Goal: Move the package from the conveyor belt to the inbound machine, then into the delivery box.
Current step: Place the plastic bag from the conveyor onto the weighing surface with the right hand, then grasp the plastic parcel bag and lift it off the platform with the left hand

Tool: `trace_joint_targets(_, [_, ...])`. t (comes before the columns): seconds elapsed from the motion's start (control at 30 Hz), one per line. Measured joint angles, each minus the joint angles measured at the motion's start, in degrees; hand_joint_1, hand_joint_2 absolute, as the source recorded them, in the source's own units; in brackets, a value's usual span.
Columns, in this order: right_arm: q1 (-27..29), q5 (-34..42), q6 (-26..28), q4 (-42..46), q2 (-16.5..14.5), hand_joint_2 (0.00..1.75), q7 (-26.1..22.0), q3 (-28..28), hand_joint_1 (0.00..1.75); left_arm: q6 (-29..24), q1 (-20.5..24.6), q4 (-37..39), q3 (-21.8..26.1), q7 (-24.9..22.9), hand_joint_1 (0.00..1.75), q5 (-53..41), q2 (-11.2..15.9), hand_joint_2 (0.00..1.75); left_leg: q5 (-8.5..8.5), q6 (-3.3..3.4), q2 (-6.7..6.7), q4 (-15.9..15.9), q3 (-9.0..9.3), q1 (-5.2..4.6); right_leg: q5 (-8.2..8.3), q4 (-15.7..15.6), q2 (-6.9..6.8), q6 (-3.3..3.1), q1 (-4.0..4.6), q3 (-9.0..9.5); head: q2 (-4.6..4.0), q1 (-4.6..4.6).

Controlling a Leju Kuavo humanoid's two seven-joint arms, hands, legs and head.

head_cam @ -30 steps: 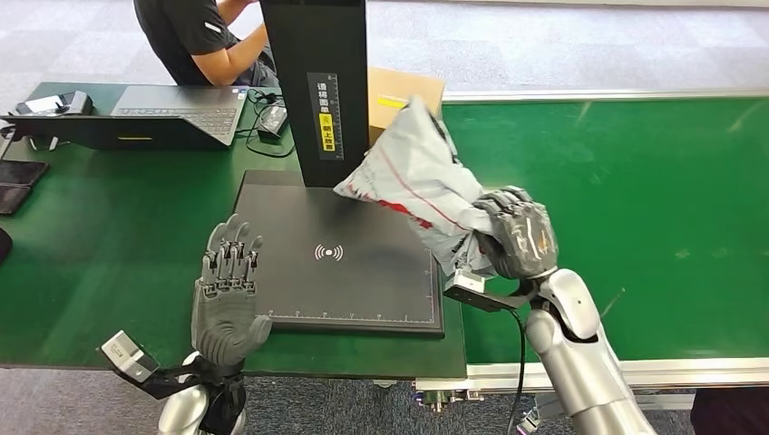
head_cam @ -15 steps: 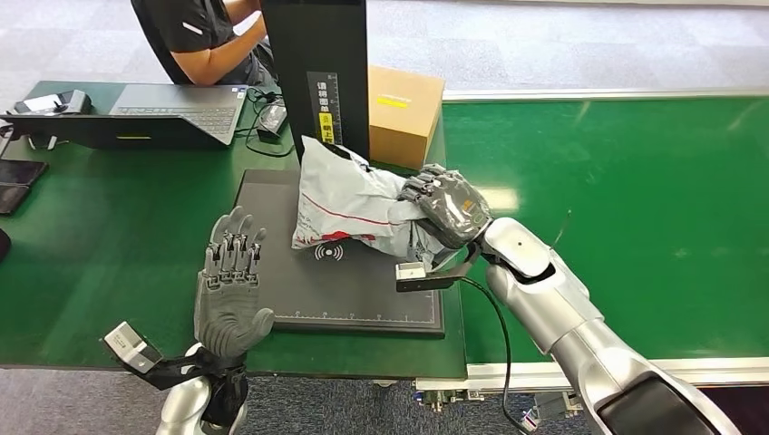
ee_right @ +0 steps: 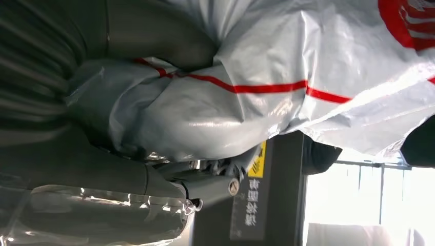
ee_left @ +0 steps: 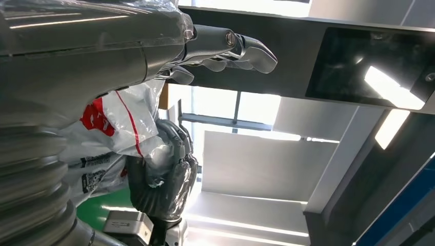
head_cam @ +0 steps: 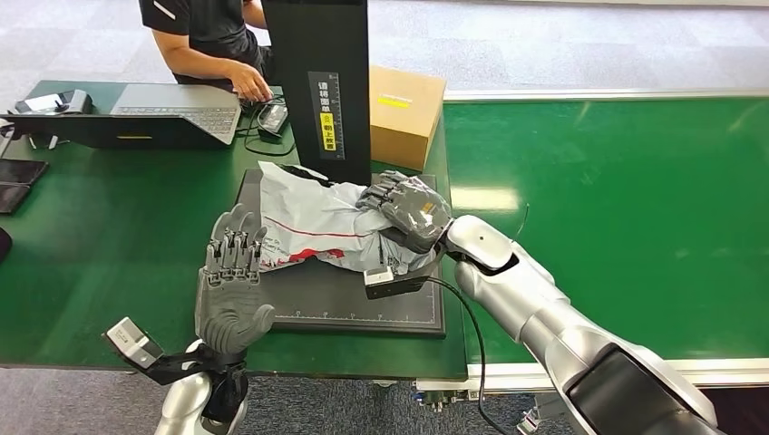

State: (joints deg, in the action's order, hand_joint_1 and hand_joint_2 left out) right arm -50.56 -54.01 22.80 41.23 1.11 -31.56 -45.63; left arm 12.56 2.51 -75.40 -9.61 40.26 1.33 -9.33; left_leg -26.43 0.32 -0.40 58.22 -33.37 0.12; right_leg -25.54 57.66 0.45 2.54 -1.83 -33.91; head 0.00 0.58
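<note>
Gripped in the right hand [head_cam: 410,210] is one end of the crumpled grey plastic mailer package with red stripes and red print [head_cam: 304,225]; the fingers are wrapped over the bunched film, as is also seen in the right wrist view [ee_right: 154,128], where the grey film [ee_right: 318,61] spreads outward from the grasp. The package is laid across the flat black scanning platform of the inbound machine [head_cam: 399,299], its far end reaching toward the platform's left edge. Just behind the package, the machine's tall black upright column with a yellow and white label [head_cam: 322,82] is seen rising from the back of the platform.

Held upright at the platform's front left corner is the left hand [head_cam: 228,290], with nothing in it and its fingers extended and slightly apart; its fingertips are close to the package's left end, though contact cannot be judged. In the left wrist view the left hand's fingers [ee_left: 236,46] are shown straight, with the package [ee_left: 118,123] and the right hand [ee_left: 164,179] beyond them.

A brown cardboard box [head_cam: 405,113] is stood to the right of the column, beside the wide green conveyor belt [head_cam: 635,199]. On the green table [head_cam: 109,236] to the left, the black cables beside a grey laptop [head_cam: 177,104] are being touched by a person in a dark shirt [head_cam: 204,27].
</note>
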Motion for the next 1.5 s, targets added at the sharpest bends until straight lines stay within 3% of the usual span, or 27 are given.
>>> trace_joint_targets(0.17, [0.01,9.30,-3.65,-2.45,-0.61,1.75,-2.95,-0.23,0.00,-0.66,0.00,0.22,-0.08,0.00,0.00,0.19,0.02,1.75,0.00,0.00,0.00,0.00,0.02,0.00,0.00,0.00,0.00,0.00,0.01,-0.01,0.00,0.01])
trace_joint_targets(0.33, [0.91,14.48,-5.09,-3.25,-0.73,1.75,-0.96,-0.16,0.00,-1.15,-0.11,0.25,-0.14,0.00,0.00,0.20,0.02,1.75,0.00,0.00,0.00,-0.01,0.02,0.01,0.00,0.00,0.00,0.00,0.01,-0.01,0.00,0.01])
trace_joint_targets(0.47, [2.42,21.41,-7.89,-3.24,-0.72,0.00,-0.78,1.07,0.00,-1.79,-0.39,0.25,-0.16,0.00,0.00,0.21,0.02,1.75,0.00,0.00,0.00,-0.01,0.02,0.01,0.00,0.00,0.00,0.00,0.01,-0.01,0.00,0.00])
trace_joint_targets(0.7, [6.64,41.82,-17.67,0.45,-0.72,0.00,-1.38,7.90,0.00,-3.19,-1.73,0.25,-0.16,0.00,0.00,0.05,0.02,1.75,0.00,0.00,0.00,-0.01,0.01,0.00,0.00,0.00,0.00,0.00,0.01,-0.01,0.00,0.01])
trace_joint_targets(0.87, [12.00,54.06,-18.45,7.91,-0.72,0.00,2.77,12.08,0.00,-4.41,-3.08,-0.07,-0.14,0.00,0.00,-0.13,0.01,1.75,-0.01,0.00,0.00,-0.02,0.02,0.01,-0.02,0.00,0.00,-0.01,0.02,-0.02,0.00,0.01])
trace_joint_targets(1.07, [24.92,60.85,-6.64,22.56,-0.72,0.00,3.75,14.78,0.00,-5.63,-5.48,-1.23,-0.11,0.00,0.00,-0.21,0.02,1.75,-0.06,-0.01,0.00,-0.06,-0.01,0.01,-0.09,-0.01,-0.01,-0.04,0.02,-0.05,0.00,0.01])
trace_joint_targets(1.3, [41.98,53.82,8.18,40.75,-2.36,0.00,0.33,14.30,0.00,-8.17,-9.99,-5.15,-0.51,0.00,0.00,-1.74,-0.05,1.75,-0.18,-0.08,0.01,-0.10,-0.03,0.01,-0.20,-0.01,0.00,-0.11,0.02,-0.10,0.00,0.01])
trace_joint_targets(1.5, [47.67,51.04,12.64,51.56,-3.14,0.00,0.37,11.84,0.00,-10.14,-12.70,-8.02,-1.56,0.00,0.00,-1.88,-0.03,1.75,-0.17,-0.08,0.02,-0.11,0.00,0.01,-0.21,-0.01,0.00,-0.12,0.02,-0.08,0.00,0.00])
